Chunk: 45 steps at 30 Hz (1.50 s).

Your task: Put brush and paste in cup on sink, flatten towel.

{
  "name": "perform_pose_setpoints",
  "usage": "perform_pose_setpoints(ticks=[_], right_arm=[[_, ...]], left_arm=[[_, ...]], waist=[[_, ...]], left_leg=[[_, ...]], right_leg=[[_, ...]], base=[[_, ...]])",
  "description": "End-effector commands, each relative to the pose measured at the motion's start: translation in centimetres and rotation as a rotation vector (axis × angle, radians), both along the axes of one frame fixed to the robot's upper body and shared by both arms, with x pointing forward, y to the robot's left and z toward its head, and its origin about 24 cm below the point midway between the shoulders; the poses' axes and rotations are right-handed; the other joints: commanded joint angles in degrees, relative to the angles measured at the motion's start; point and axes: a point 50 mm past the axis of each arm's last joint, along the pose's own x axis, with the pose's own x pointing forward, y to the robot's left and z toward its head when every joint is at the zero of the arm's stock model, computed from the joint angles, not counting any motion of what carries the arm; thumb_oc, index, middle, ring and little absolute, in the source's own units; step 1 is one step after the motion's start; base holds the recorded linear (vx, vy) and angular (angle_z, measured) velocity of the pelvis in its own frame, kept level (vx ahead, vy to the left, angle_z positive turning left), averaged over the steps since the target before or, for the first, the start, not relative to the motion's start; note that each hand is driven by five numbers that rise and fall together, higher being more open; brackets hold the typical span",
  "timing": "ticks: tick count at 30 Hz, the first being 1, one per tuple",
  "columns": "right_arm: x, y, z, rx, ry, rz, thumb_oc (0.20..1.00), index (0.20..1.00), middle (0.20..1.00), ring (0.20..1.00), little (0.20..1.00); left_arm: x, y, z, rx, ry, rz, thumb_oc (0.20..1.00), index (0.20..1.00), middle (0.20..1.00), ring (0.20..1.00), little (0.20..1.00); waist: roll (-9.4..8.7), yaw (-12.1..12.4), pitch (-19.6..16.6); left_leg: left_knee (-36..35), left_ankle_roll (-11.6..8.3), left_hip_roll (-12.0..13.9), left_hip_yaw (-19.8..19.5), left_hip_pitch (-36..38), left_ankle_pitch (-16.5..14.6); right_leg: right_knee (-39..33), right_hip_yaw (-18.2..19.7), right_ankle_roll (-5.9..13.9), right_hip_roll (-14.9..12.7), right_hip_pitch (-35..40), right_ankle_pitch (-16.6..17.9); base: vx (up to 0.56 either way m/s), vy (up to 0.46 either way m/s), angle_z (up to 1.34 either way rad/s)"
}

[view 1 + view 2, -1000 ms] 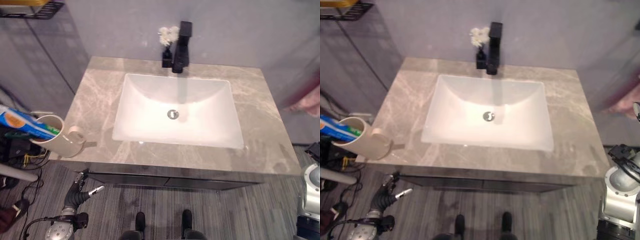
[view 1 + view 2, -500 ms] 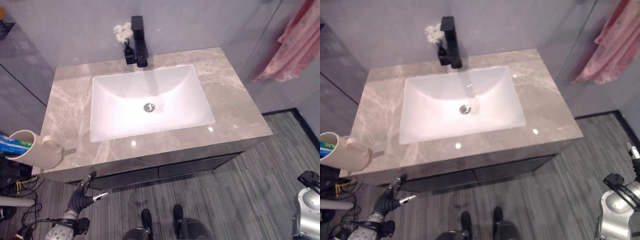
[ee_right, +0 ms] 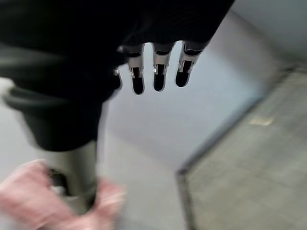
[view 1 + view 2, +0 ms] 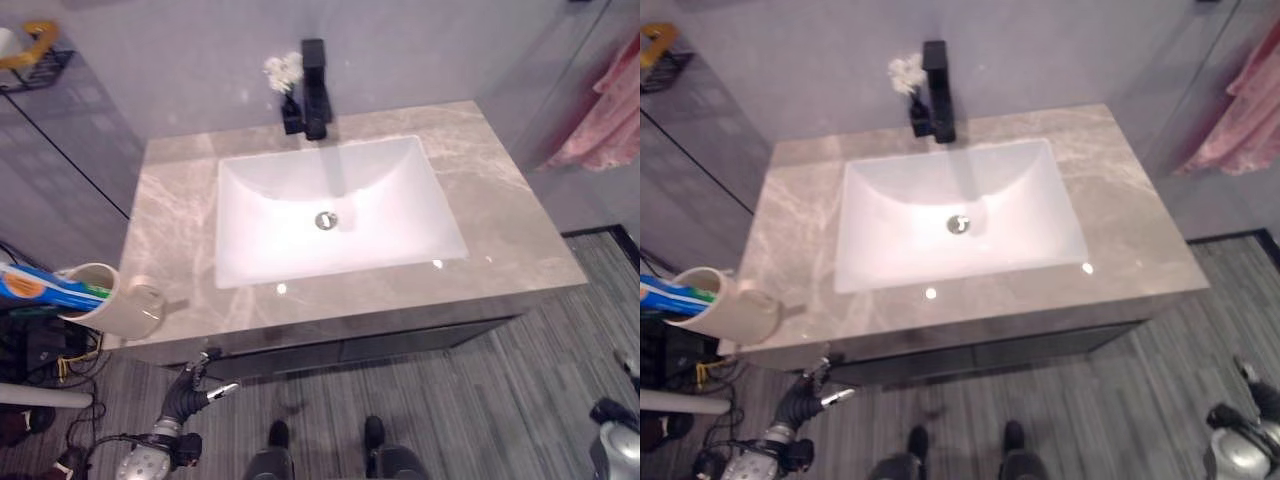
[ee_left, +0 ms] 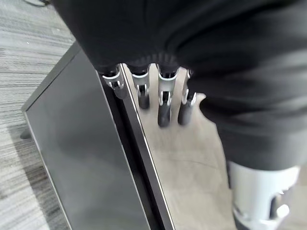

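One grey marble counter [image 4: 500,230] takes most of the head views, with a white basin [image 4: 335,205] sunk in it and a black tap [image 4: 314,88] at its back edge, a small vase of white flowers [image 4: 285,80] just beside the tap; below the counter's front edge runs a dark cabinet [image 4: 350,350]; a pink towel [image 4: 605,110] hangs on the wall at the far right, cut off by the frame, so how flat it lies cannot be told; the right wrist view shows a blurred pink shape [image 3: 29,201] near the right hand [image 3: 158,72], hard to make out; that hand's fingers hang straight and relaxed, holding nothing; a cream cup [image 4: 115,300] stands at the counter's front left corner, just above and beyond the left hand [image 4: 195,385], upright; a blue and white toothpaste tube [image 4: 40,285] sticks out of its mouth, its end cut off by the frame; any brush in the cup cannot be made out; the left hand's fingers [image 5: 163,103] are straight and loose, empty, close by the cabinet's top edge.
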Motion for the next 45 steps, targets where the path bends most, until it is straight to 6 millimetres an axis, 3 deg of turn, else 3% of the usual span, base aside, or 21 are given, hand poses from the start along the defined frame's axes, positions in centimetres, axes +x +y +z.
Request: perform_pose_setpoints(ticks=[1,5,6,7,8,11,13,14,16,19,20,24,25,26,27,28,34,42,45], right_arm=[[-0.1,-0.4,-1.1,0.126,0.065,0.04,1.0,1.0,1.0,1.0,1.0],[-1.2,1.9,-4.5,0.333,0.217,0.075,1.0,1.0,1.0,1.0,1.0],[-0.5,2.3,-4.8,0.357,0.222,0.105,1.0,1.0,1.0,1.0,1.0],[-0.2,4.7,-6.3,0.432,0.295,0.237,1.0,1.0,1.0,1.0,1.0],[-0.2,4.7,-6.3,0.433,0.295,0.239,1.0,1.0,1.0,1.0,1.0],[0.4,8.1,-8.0,0.464,0.458,0.48,1.0,1.0,1.0,1.0,1.0],[2.4,10.5,-8.5,0.419,0.544,0.687,1.0,1.0,1.0,1.0,1.0],[4.6,13.6,-8.6,0.321,0.628,1.001,1.0,1.0,1.0,1.0,1.0],[5.6,15.7,-8.4,0.287,0.604,1.166,1.0,1.0,1.0,1.0,1.0],[5.4,16.9,-8.7,0.309,0.612,1.238,1.0,1.0,1.0,1.0,1.0],[5.4,17.1,-8.6,0.323,0.591,1.235,1.0,1.0,1.0,1.0,1.0],[4.6,16.4,-8.9,0.307,0.637,1.187,1.0,1.0,1.0,1.0,1.0],[4.1,16.1,-9.1,0.301,0.673,1.175,1.0,1.0,1.0,1.0,1.0],[3.5,15.8,-9.4,0.314,0.695,1.16,1.0,1.0,1.0,1.0,1.0],[3.5,15.9,-9.4,0.315,0.695,1.16,1.0,1.0,1.0,1.0,1.0],[3.0,15.6,-9.5,0.322,0.713,1.146,1.0,1.0,1.0,1.0,1.0],[0.6,15.4,-10.4,0.396,0.79,1.057,1.0,1.0,1.0,1.0,1.0],[1.3,16.7,-10.6,0.416,0.765,1.093,1.0,1.0,1.0,1.0,1.0],[2.3,17.6,-10.4,0.261,0.879,1.303,1.0,1.0,1.0,1.0,1.0]], left_arm=[[-1.1,2.2,2.2,0.019,-0.055,0.036,1.0,1.0,1.0,1.0,1.0],[-1.6,3.0,2.0,0.014,-0.031,0.07,1.0,1.0,1.0,1.0,1.0],[-1.9,3.1,2.1,0.01,-0.03,0.075,1.0,1.0,1.0,1.0,1.0],[-1.8,3.0,1.9,0.001,-0.025,0.06,1.0,1.0,1.0,1.0,1.0],[-1.8,3.1,1.9,0.002,-0.024,0.061,1.0,1.0,1.0,1.0,1.0],[-1.4,2.5,1.4,-0.016,-0.009,0.027,1.0,1.0,1.0,1.0,1.0],[-0.8,1.9,1.4,-0.021,-0.022,0.005,1.0,1.0,1.0,1.0,1.0],[-0.4,1.7,1.6,-0.026,-0.045,-0.009,1.0,1.0,1.0,1.0,1.0],[-0.5,1.9,2.0,-0.02,-0.056,-0.014,1.0,1.0,1.0,1.0,1.0],[-0.6,1.8,2.7,-0.035,-0.076,-0.032,1.0,1.0,1.0,1.0,1.0],[-0.2,2.0,4.0,-0.033,-0.12,-0.051,1.0,1.0,1.0,1.0,1.0],[0.3,1.9,6.1,-0.067,-0.201,-0.076,1.0,1.0,1.0,1.0,1.0],[0.7,1.7,7.7,-0.075,-0.26,-0.11,0.934,0.934,0.934,0.934,0.934],[0.8,1.6,8.3,-0.075,-0.28,-0.121,0.448,0.448,0.448,0.448,0.448],[0.8,1.7,8.3,-0.074,-0.28,-0.121,0.404,0.404,0.404,0.404,0.404],[0.9,1.5,9.1,-0.08,-0.309,-0.132,0.2,0.2,0.2,0.2,0.2],[2.2,0.9,12.7,-0.127,-0.495,-0.144,0.2,0.2,0.2,0.2,0.2],[3.2,-0.4,14.5,-0.187,-0.596,-0.176,0.2,0.2,0.2,0.2,0.2],[3.6,-0.7,14.7,-0.189,-0.602,-0.199,0.2,0.2,0.2,0.2,0.2]], waist=[[-0.61,0.25,-1.27],[-1.0,2.42,-1.31],[-1.0,2.93,-1.38],[-1.07,3.33,-1.44],[-1.13,3.32,-1.48],[-1.36,4.05,-1.18],[-1.6,5.45,-0.7],[-1.51,6.52,-0.44],[-1.76,6.94,-0.83],[-1.84,7.54,-1.08],[-1.72,8.42,-1.17],[-1.17,9.08,-1.43],[-0.8,9.31,-1.77],[-0.67,9.56,-1.99],[-0.69,9.49,-1.99],[-0.57,9.57,-2.17],[0.21,9.86,-3.5],[0.52,9.07,-3.99],[0.64,9.0,-3.98]], left_leg=[[3.84,1.66,-2.72,0.15,-2.43,-2.54],[2.82,2.57,-3.41,1.26,-2.12,-2.73],[2.48,2.87,-3.44,1.24,-2.03,-2.59],[2.25,3.27,-3.88,0.06,-2.15,-2.24],[2.25,3.28,-3.86,0.12,-2.13,-2.29],[2.36,3.58,-5.22,-4.06,-2.72,-2.12],[2.75,2.98,-5.45,-5.75,-4.0,-1.52],[2.81,2.08,-5.26,-7.2,-4.51,-0.96],[2.54,1.55,-5.03,-8.21,-4.77,-0.27],[2.24,1.08,-4.89,-10.2,-4.54,0.3],[1.82,0.75,-5.03,-11.96,-4.56,1.05],[0.25,0.2,-5.25,-14.64,-4.49,2.51],[-0.48,-0.04,-5.25,-15.66,-4.37,3.04],[-0.72,-0.1,-5.3,-16.04,-4.25,3.19],[-0.76,-0.11,-5.31,-16.13,-4.22,3.22],[-1.18,-0.15,-5.36,-16.42,-4.04,3.37],[-3.86,-0.62,-5.44,-17.52,-2.9,4.22],[-5.2,-0.21,-5.23,-16.07,-1.79,3.87],[-5.3,0.05,-5.2,-15.28,-1.51,3.54]], right_leg=[[-4.86,2.75,1.54,0.41,1.61,4.39],[-4.68,2.32,2.35,-0.63,0.61,6.13],[-4.39,2.78,2.49,-0.4,0.21,6.22],[-3.96,6.03,2.34,1.5,0.12,5.52],[-3.89,6.11,2.33,1.52,0.08,5.45],[-5.61,12.02,1.15,4.23,-0.4,4.58],[-6.98,10.4,0.87,3.51,-0.03,5.04],[-8.2,8.54,0.29,3.54,1.27,4.39],[-8.66,6.75,-0.11,3.73,1.99,4.12],[-9.19,4.5,-0.69,4.1,3.29,3.42],[-9.94,2.59,-0.94,4.19,4.2,3.24],[-10.56,-0.85,-0.99,4.1,5.24,2.82],[-10.6,-1.89,-1.0,4.07,5.69,2.5],[-10.62,-2.33,-0.97,4.03,5.97,2.36],[-10.64,-2.42,-0.98,4.03,6.02,2.34],[-10.87,-2.75,-1.05,3.99,6.33,2.3],[-11.4,-4.13,-0.82,3.41,6.93,2.05],[-11.46,-2.83,-0.49,2.85,6.79,2.31],[-11.48,-1.93,-0.36,2.68,6.6,2.4]], base=[[-0.03,0.176,-0.1],[-0.01,0.1,-0.25],[0.0,0.105,-0.22],[0.01,0.067,-0.16],[0.02,0.047,-0.03],[0.02,-0.038,0.33],[-0.04,-0.132,1.35],[-0.01,-0.178,1.48],[0.04,-0.152,0.81],[0.04,-0.158,0.42],[0.01,-0.192,0.55],[0.0,-0.095,0.65],[0.03,-0.037,0.39],[0.03,-0.037,0.38],[0.03,-0.018,0.23],[0.03,-0.013,0.22],[0.05,0.008,0.21],[0.03,0.022,-0.02],[0.02,0.028,-0.15]])
